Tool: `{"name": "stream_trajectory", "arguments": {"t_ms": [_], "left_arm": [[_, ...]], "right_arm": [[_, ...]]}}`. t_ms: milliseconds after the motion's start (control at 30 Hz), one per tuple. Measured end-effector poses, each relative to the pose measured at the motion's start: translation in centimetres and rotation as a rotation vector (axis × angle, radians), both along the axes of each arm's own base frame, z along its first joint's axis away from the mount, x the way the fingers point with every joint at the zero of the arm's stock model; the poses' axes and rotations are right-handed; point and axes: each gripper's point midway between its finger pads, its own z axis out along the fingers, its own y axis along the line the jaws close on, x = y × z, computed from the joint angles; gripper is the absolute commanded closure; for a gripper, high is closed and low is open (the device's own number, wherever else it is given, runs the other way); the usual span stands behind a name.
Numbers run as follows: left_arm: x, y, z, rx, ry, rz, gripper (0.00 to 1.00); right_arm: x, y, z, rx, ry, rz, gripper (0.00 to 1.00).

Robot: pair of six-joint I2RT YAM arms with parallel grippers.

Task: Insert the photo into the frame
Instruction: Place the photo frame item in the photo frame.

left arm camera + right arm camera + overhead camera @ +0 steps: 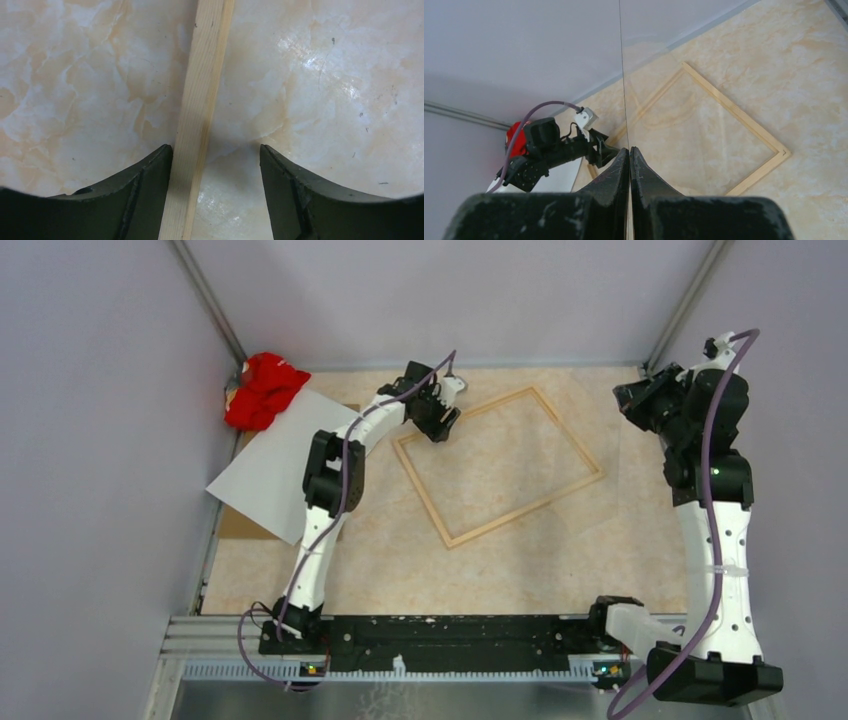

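Grey-lilac walls (450, 290) enclose a marbled beige tabletop (400, 570); the surface is glossy and probably slick.

The frame (527, 509) lies flat at centre with nothing inside it. The photo (270, 465) lies whitish back up at the left edge, on a brown backing board (235, 525) and slightly apart from the frame. A red cloth (262, 390) sits in the far left corner.

The left hand (216, 150) is low over the frame's left corner, spread wide astride one rail. The rail lies against one finger, and the other finger stands apart from it.

The right hand (629, 150) is raised at the right and pinched on a thin sheet (622, 75). The sheet is seen edge-on and appears clear.

Step in hand, as judged, is taking hold of the frame rail. To do it well, centre the rail between the fingers before closing, so the frame does not skid or twist. Grip squarely and lightly, because the rail is slender.
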Motion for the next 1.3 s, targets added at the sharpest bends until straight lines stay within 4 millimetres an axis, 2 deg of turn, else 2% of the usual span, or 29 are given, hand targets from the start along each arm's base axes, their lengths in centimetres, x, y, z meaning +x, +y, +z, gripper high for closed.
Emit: {"name": "stream_trajectory", "arguments": {"t_ms": [167,233,367,500,567,633,700,767,867,967,1133,1200,1300], "left_arm": [[0.3,0.9,-0.2,0.005,-0.004,0.092,0.56],[-0.7,1.8,-0.3,0.010,0.023,0.150,0.61],[-4.4,3.5,-0.4,0.008,0.112,0.244,0.67],[-10.8,6.0,-0.6,0.008,0.233,0.343,0.68],[-13.2,7.1,-0.7,0.008,0.287,0.395,0.70],[-14.7,7.7,-0.8,-0.003,0.336,0.443,0.71],[-15.5,8.0,-0.8,-0.029,0.369,0.483,0.71],[-16.2,8.4,-0.8,-0.060,0.394,0.517,0.66],[-17.6,8.6,-0.8,-0.113,0.440,0.556,0.49],[-18.8,7.9,-0.5,-0.189,0.504,0.557,0.35],[-19.5,6.7,0.4,-0.253,0.557,0.518,0.21],[-19.4,6.7,0.7,-0.239,0.551,0.502,0.14],[-17.5,6.6,1.8,-0.209,0.491,0.460,0.13]], "right_arm": [[-0.1,0.0,0.1,0.000,-0.005,0.003,1.00],[0.0,0.1,0.2,0.003,-0.010,0.009,1.00],[0.7,0.7,0.0,0.029,-0.019,0.037,1.00],[3.6,1.7,-0.8,0.090,-0.016,0.090,1.00],[5.4,2.2,-1.8,0.125,0.002,0.116,1.00],[7.2,2.7,-3.0,0.163,0.025,0.145,1.00],[8.8,3.1,-4.3,0.200,0.048,0.169,1.00],[10.0,3.5,-5.7,0.228,0.080,0.189,1.00],[11.2,4.4,-6.6,0.247,0.113,0.215,1.00],[12.3,5.5,-5.5,0.247,0.099,0.246,1.00],[12.7,7.3,-2.6,0.239,0.037,0.303,1.00],[12.6,7.6,-2.3,0.239,0.031,0.313,1.00],[12.6,7.5,-2.6,0.240,0.042,0.311,1.00]]}}
